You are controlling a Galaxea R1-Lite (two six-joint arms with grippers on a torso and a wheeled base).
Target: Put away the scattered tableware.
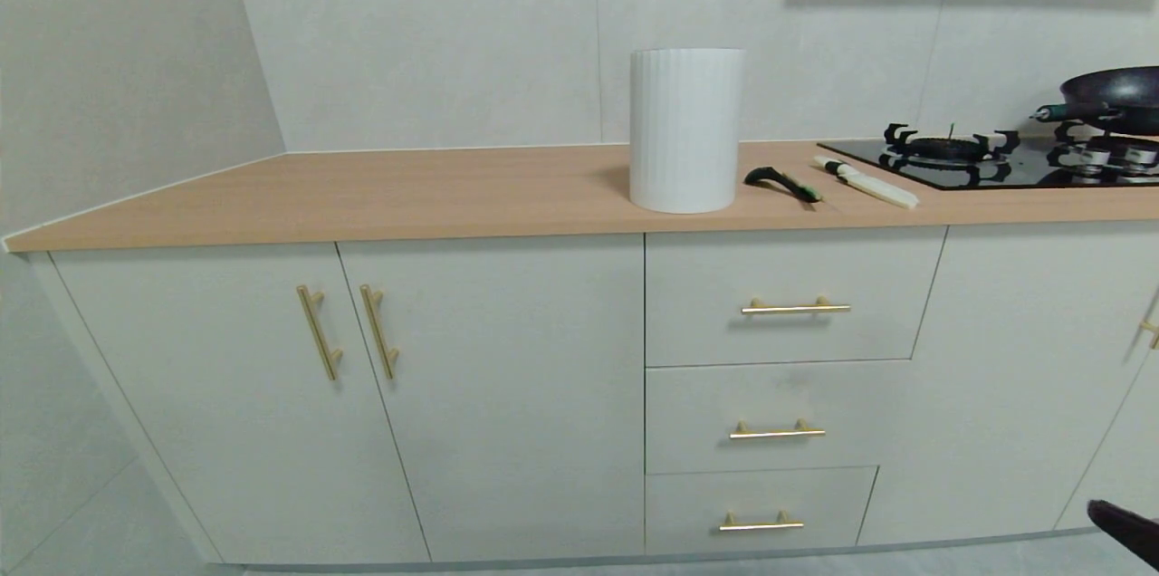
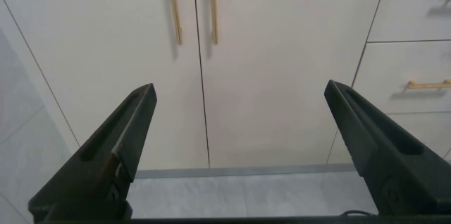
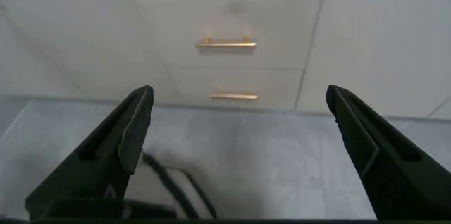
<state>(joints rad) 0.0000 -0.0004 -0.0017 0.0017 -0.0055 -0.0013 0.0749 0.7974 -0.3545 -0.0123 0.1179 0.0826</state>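
On the wooden countertop (image 1: pixel 407 191) stands a tall white ribbed holder (image 1: pixel 685 130). Just right of it lie a black and green peeler (image 1: pixel 783 183) and a white-handled knife (image 1: pixel 866 182). My left gripper (image 2: pixel 239 104) hangs low before the double cabinet doors (image 2: pixel 197 62), open with nothing between its fingers. My right gripper (image 3: pixel 239 111) is also low, open and empty, facing the lower drawers (image 3: pixel 229 41) above the floor. A dark tip of the right arm (image 1: pixel 1127 529) shows at the bottom right of the head view.
A black gas hob (image 1: pixel 996 159) with a dark pan (image 1: pixel 1109 98) sits at the countertop's right end. Below are cabinet doors with gold handles (image 1: pixel 349 331) and three stacked drawers (image 1: pixel 788 368). Tiled walls close the back and left. A black cable (image 3: pixel 176 182) lies on the grey floor.
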